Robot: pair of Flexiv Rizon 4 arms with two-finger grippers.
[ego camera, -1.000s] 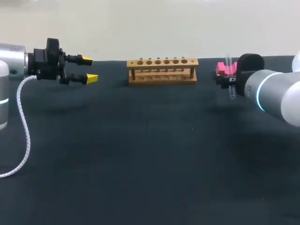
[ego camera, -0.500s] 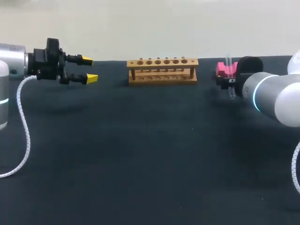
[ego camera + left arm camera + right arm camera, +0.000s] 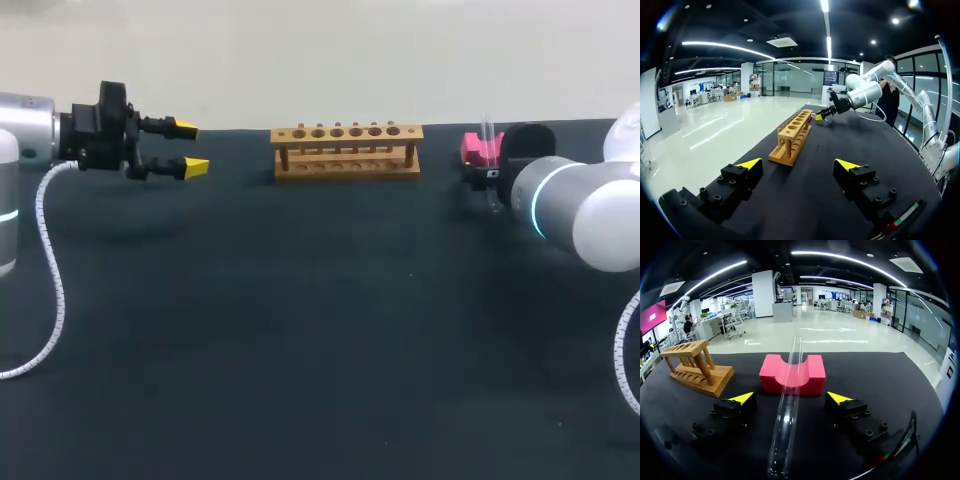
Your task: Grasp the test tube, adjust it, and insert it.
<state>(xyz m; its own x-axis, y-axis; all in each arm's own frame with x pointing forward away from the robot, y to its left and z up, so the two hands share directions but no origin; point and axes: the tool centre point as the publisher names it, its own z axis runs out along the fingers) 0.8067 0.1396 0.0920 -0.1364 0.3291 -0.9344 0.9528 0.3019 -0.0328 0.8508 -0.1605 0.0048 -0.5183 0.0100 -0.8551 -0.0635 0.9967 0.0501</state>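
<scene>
Right arm point(image 3: 575, 205) has swung slightly; right claw point(image 3: 790, 398) wide around the test tube point(image 3: 791, 380); left claw point(image 3: 191, 148) wide.

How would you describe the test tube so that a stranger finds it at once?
On the dark table, find the wooden rack, then the pink block to its right. The test tube rests in that block's notch and runs between the right arm's open fingers. It alone is clear glass.

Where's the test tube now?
Far right of the table in the head view: the test tube rests in the groove of the pink block, right of the wooden rack, passing between the right gripper's open jaws.
</scene>
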